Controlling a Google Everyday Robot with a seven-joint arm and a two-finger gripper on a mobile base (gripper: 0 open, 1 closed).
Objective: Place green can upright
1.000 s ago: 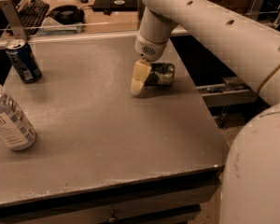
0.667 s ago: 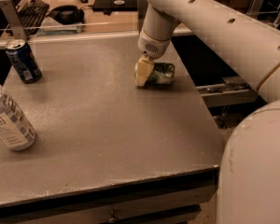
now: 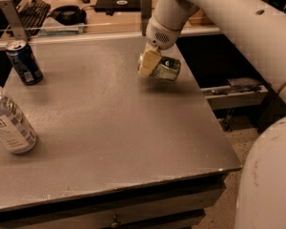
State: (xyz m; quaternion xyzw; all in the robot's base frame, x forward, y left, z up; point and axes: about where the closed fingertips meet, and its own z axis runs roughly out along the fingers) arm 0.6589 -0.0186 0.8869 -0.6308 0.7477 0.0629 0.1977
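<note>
The green can is pale green and shiny. It lies on its side at the far right of the grey table, with a shadow under it, so it seems to hang just above the surface. My gripper comes down from the white arm above and is shut on the can's left end. One cream finger shows in front of the can; the other is hidden behind it.
A dark blue can stands upright at the far left. A clear plastic bottle with a white label stands at the left edge. Behind the table are a rail, a keyboard and a desk. The table's right edge drops off just beyond the green can.
My gripper has closed in on the green can's left end, and the can has risen slightly off the table. The blue can and the bottle have not moved.
</note>
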